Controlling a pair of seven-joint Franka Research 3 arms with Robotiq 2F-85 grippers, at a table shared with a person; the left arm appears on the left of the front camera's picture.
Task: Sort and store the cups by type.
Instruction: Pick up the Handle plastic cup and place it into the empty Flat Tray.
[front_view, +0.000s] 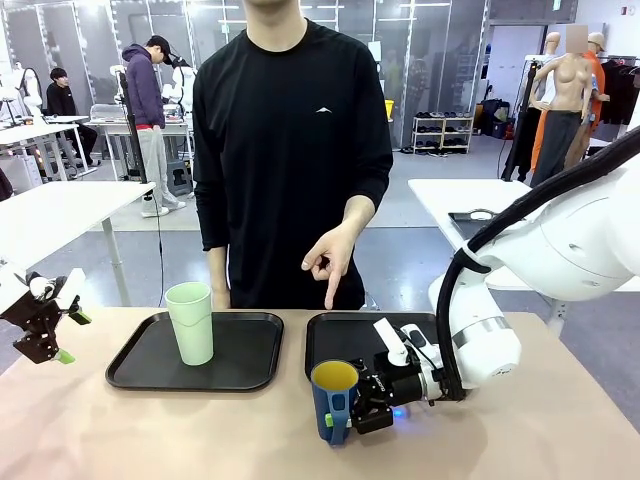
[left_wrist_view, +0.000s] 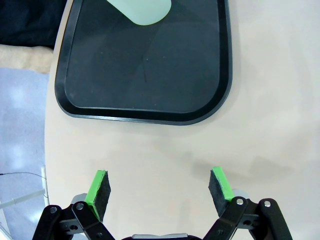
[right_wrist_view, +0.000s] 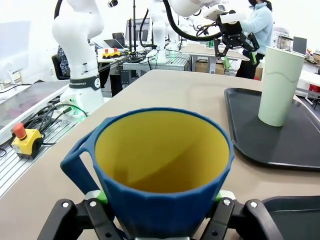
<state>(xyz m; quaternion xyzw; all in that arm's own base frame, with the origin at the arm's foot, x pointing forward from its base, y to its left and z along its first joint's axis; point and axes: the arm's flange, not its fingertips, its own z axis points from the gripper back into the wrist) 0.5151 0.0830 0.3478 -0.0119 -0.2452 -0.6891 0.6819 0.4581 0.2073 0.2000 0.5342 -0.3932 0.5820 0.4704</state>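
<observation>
Mint tumbler (front_view: 190, 322) upright in left tray (front_view: 140, 362), right end effector (front_view: 352, 405) pinching blue mug (front_view: 333, 397), left end effector (left_wrist_view: 159, 186) spread

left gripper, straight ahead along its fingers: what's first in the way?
Likely the bare table: the open left gripper looks down at it, nothing between its fingers. The black tray with the mint tumbler lies beyond. Depth is unclear.

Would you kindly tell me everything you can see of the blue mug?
The blue mug looks like ribbed plastic, dark blue outside and yellow inside, with a loop handle on one side. It is empty and upright, just in front of the right-hand tray. The right gripper is shut on its body, green pads against both sides.
</observation>
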